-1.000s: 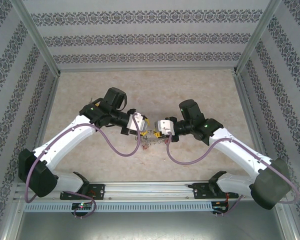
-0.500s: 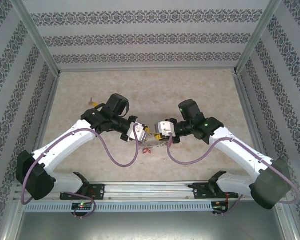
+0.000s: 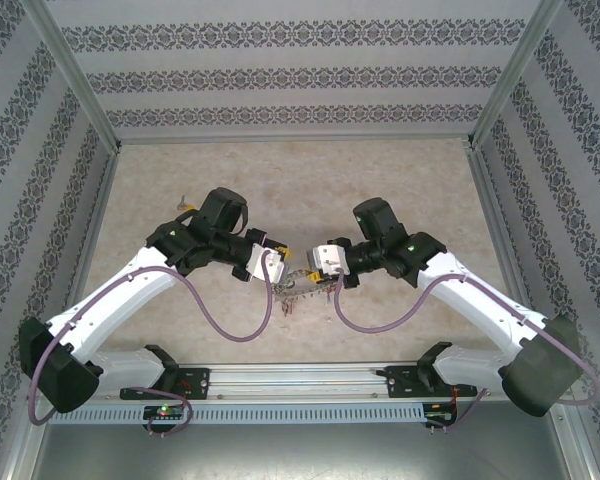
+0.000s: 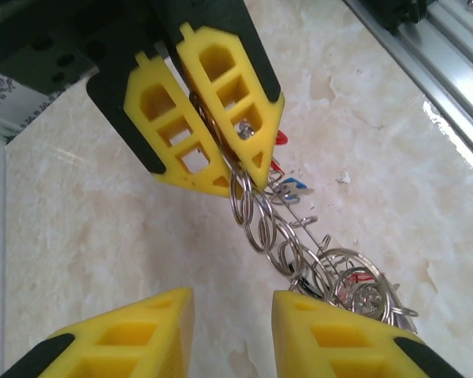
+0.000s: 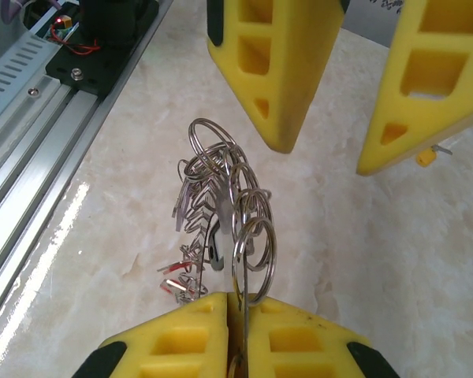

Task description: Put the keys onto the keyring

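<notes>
At the centre of the surface (image 3: 380, 180), the keyring (image 4: 335, 276) is hanging as a chain of linked steel rings, with its fringe of small keys and red and blue tags trailing down toward the marble. The right tool (image 5: 238, 303) is pressing its jaws together on the end ring and carrying the chain by that single loop. Facing it, the left tool (image 5: 325, 153) is standing spread and empty, just beside the rings. Well apart, behind the left arm, what we are taking to be a yellow-headed key (image 3: 185, 204) is lying loose. We are judging slippage to be the main risk. The thin ring is being pinched edge-on, so a sideways nudge from the left tool could be twisting it out of the grip or tangling the loops, leaving no coil presented for threading.
</notes>
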Robot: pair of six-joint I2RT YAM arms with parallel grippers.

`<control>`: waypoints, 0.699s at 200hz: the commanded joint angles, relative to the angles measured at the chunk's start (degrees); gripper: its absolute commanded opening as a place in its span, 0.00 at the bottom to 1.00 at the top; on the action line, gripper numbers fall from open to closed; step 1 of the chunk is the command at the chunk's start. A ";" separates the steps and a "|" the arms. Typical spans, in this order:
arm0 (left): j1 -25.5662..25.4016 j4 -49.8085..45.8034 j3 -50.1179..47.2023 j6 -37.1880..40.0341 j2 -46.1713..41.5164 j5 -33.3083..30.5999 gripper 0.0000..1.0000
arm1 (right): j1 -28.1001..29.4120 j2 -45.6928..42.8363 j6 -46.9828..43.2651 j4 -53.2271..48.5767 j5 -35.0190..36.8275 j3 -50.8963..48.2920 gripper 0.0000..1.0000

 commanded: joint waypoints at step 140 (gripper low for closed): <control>-1.26 -2.32 3.37 2.22 4.66 8.50 0.26 | 1.74 -0.31 -1.80 -0.71 -2.87 2.26 0.00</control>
